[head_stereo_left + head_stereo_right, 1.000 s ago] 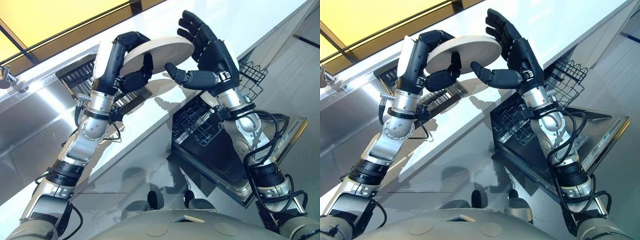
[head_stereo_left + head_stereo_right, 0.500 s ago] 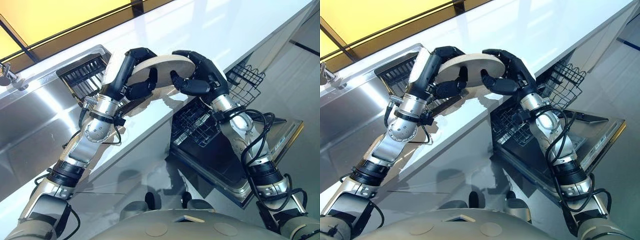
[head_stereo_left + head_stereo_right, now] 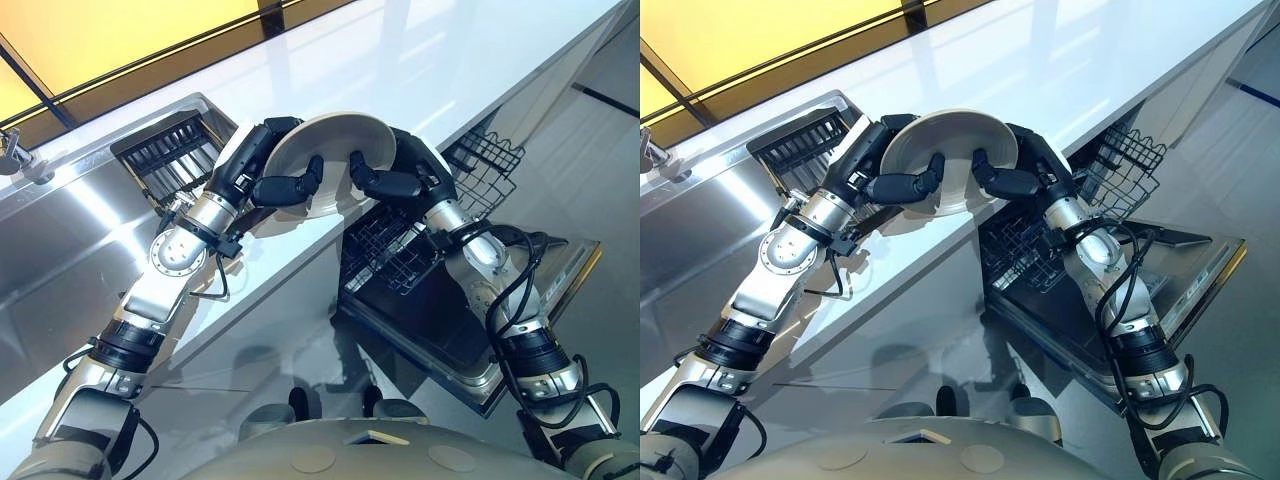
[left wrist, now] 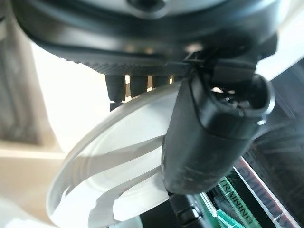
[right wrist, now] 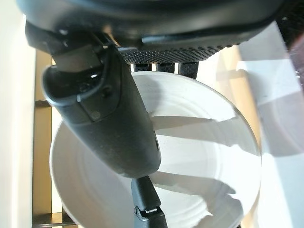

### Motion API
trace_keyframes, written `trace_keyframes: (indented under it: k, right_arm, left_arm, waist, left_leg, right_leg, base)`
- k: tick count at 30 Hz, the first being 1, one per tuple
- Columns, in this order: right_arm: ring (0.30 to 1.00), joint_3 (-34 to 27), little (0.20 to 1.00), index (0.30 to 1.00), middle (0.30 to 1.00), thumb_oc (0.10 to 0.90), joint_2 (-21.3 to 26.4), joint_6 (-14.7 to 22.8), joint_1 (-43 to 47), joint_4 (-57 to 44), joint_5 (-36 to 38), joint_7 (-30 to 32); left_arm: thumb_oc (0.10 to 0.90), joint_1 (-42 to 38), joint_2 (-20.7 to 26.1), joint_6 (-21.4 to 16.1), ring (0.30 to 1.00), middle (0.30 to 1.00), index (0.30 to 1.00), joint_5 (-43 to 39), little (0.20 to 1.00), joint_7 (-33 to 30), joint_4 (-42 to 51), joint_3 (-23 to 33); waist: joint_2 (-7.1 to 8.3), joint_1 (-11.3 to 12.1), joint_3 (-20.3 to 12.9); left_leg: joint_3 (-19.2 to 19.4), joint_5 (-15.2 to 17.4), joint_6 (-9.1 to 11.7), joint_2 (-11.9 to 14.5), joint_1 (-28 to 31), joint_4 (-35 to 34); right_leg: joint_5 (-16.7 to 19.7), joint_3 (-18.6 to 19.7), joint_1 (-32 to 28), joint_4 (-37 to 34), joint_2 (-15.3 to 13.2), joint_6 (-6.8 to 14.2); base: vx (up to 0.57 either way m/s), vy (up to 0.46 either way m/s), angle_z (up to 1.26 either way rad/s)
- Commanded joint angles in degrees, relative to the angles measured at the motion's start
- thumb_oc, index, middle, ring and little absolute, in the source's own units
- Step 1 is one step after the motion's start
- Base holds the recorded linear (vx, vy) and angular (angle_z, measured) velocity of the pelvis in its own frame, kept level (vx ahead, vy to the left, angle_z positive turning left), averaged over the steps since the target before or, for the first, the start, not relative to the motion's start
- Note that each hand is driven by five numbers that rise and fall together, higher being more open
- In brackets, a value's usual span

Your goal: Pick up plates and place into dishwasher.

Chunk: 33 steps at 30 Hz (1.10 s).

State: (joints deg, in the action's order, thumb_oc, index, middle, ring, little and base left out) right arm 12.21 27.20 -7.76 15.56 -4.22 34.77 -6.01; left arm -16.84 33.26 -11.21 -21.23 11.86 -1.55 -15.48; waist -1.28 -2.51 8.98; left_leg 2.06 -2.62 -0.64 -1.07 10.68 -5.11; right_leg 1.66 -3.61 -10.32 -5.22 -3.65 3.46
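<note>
A white plate (image 3: 325,160), tilted with its hollow face toward the camera, is gripped above the white surface (image 3: 420,60) by the left robot hand (image 3: 262,175) at its nine o'clock edge and the right robot hand (image 3: 400,178) at three o'clock, with the open dishwasher (image 3: 440,320) at five o'clock.

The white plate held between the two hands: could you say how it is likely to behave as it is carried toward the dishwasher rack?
The plate looks rigid, so it should keep its shape. Its surface seems smooth and glossy, so it may slip where the left hand and right hand pinch its rim. It is tilted above the counter edge, and probably breakable if dropped.
</note>
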Motion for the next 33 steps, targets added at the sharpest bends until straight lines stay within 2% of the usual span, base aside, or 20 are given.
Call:
trace_keyframes:
  k: [1,4,7,9,14,17,22,26,29,30,31,33]
  right_arm:
    - [0.300,-0.1,0.200,0.300,0.300,0.100,-1.7,3.8,4.5,-2.6,6.9,-3.7]
    - [0.300,-1.8,0.200,0.300,0.300,0.100,-1.5,4.7,4.5,-1.9,8.1,-1.7]
    - [0.300,-4.2,0.200,0.300,0.300,0.100,-1.5,7.3,4.5,-1.2,7.5,2.7]
    - [0.300,-7.9,0.200,0.300,0.300,0.100,-1.4,11.1,4.8,-0.1,1.7,9.6]
    - [0.300,-14.1,0.200,0.300,0.300,0.100,0.4,14.6,4.3,1.3,-7.5,19.1]
    - [0.300,-17.6,0.200,0.300,0.300,0.100,2.0,16.6,2.8,2.9,-8.1,20.9]
    - [0.300,-22.7,0.200,0.300,0.300,0.100,4.4,19.2,0.4,5.5,-5.0,22.1]
    - [0.300,-25.6,0.200,0.300,0.300,0.100,6.3,20.9,0.4,8.3,-5.5,27.4]
    - [0.300,-27.2,0.200,0.300,0.300,0.100,9.7,19.4,0.8,12.8,-18.3,36.4]
    - [0.300,-28.1,0.200,0.300,0.300,0.100,12.4,16.2,0.4,14.9,-29.7,41.5]
    - [0.300,-28.0,0.200,0.300,0.300,0.100,12.8,15.3,0.4,15.0,-31.9,42.0]
    - [0.300,-28.1,0.200,0.300,0.300,0.100,15.5,8.5,-0.5,16.8,-42.9,42.5]
  left_arm:
    - [0.800,-6.3,-5.0,-2.2,0.900,0.900,0.900,-8.7,0.900,3.7,-2.4,-3.3]
    - [0.800,-5.2,-5.2,-2.5,0.900,0.900,0.900,-10.5,0.900,1.4,-4.7,-0.7]
    - [0.800,-4.3,-4.9,-3.3,0.900,0.900,0.900,-9.5,0.900,-3.3,-6.7,2.1]
    - [0.800,-2.7,-4.9,-2.8,0.900,0.900,0.900,-7.6,0.900,-6.0,-7.8,5.3]
    - [0.800,0.4,-4.1,0.0,0.900,0.900,0.900,-4.7,0.900,-8.7,-6.1,9.4]
    - [0.800,2.4,-3.5,0.6,0.900,0.900,0.900,-3.9,0.900,-8.8,-5.8,11.8]
    - [0.800,5.2,-2.3,1.3,0.900,0.900,0.900,-4.6,0.900,-8.6,-6.8,15.9]
    - [0.800,5.9,-1.2,0.0,0.900,0.900,0.900,-4.0,0.900,-10.6,-9.1,17.6]
    - [0.800,5.8,0.0,-1.7,0.900,0.900,0.900,-0.8,0.900,-14.7,-11.2,18.5]
    - [0.800,6.2,0.4,-1.9,0.900,0.900,0.900,0.0,0.900,-16.0,-11.2,19.1]
    - [0.800,6.2,0.4,-1.9,0.900,0.900,0.900,0.3,0.900,-16.2,-11.1,19.2]
    - [0.800,6.8,0.4,-2.2,0.900,0.900,0.900,2.1,0.900,-17.4,-10.8,19.6]
  waist:
    - [-1.55,-0.4,-4.9]
    - [-1.52,-0.1,-5.0]
    - [-1.52,0.1,-5.2]
    - [-1.65,0.3,-5.2]
    - [-2.05,0.8,-4.9]
    - [-2.18,1.0,-4.7]
    - [-2.35,1.1,-4.4]
    - [-2.43,1.0,-4.4]
    - [-2.36,1.1,-4.5]
    - [-2.29,1.2,-4.4]
    - [-2.31,1.2,-4.4]
    - [-2.24,1.2,-4.4]
  left_leg:
    - [-0.9,6.3,-0.8,-1.6,-0.2,0.1]
    - [-1.0,6.3,-0.8,-1.6,-0.2,0.1]
    - [-1.1,5.8,-0.8,-1.5,-0.6,0.1]
    - [-1.3,5.7,-0.7,-1.5,-0.6,0.1]
    - [-1.9,5.6,-0.6,-1.5,-0.5,0.1]
    - [-2.1,5.5,-0.6,-1.5,-0.3,0.1]
    - [-2.2,5.5,-0.4,-1.4,-0.1,0.1]
    - [-2.1,5.6,-0.2,-1.4,-0.1,0.1]
    - [-2.1,5.6,0.0,-1.5,-0.2,0.1]
    - [-2.1,5.5,-0.1,-1.5,-0.3,0.1]
    - [-2.1,5.5,-0.1,-1.5,-0.4,0.1]
    - [-2.2,5.4,-0.1,-1.5,-0.4,0.1]
  right_leg:
    - [-7.7,-2.2,2.4,5.0,5.1,-0.1]
    - [-7.7,-2.4,2.3,4.9,5.1,-0.2]
    - [-7.3,-2.5,2.7,4.9,5.1,-0.4]
    - [-7.4,-2.6,2.6,4.9,5.2,-0.5]
    - [-7.5,-2.8,2.4,5.0,5.3,-0.7]
    - [-7.7,-3.0,2.3,5.1,5.4,-0.8]
    - [-7.8,-3.2,2.2,5.2,5.4,-0.8]
    - [-8.0,-3.2,2.4,5.5,5.4,-0.7]
    - [-8.0,-3.2,2.5,5.5,5.4,-0.6]
    - [-8.0,-3.2,2.6,5.5,5.4,-0.6]
    - [-8.0,-3.2,2.6,5.5,5.4,-0.6]
    - [-8.1,-3.1,2.7,5.8,5.4,-0.6]
  base:
    - [0.03,-0.031,0.01]
    - [0.02,-0.021,0.00]
    - [0.00,-0.010,0.00]
    - [0.00,0.000,0.00]
    - [0.00,0.000,0.00]
    - [0.01,-0.007,0.02]
    - [0.01,-0.003,0.03]
    - [0.00,0.000,0.00]
    - [0.00,0.000,0.00]
    - [0.00,0.000,0.00]
    - [0.00,0.000,0.00]
    - [0.00,0.000,0.00]
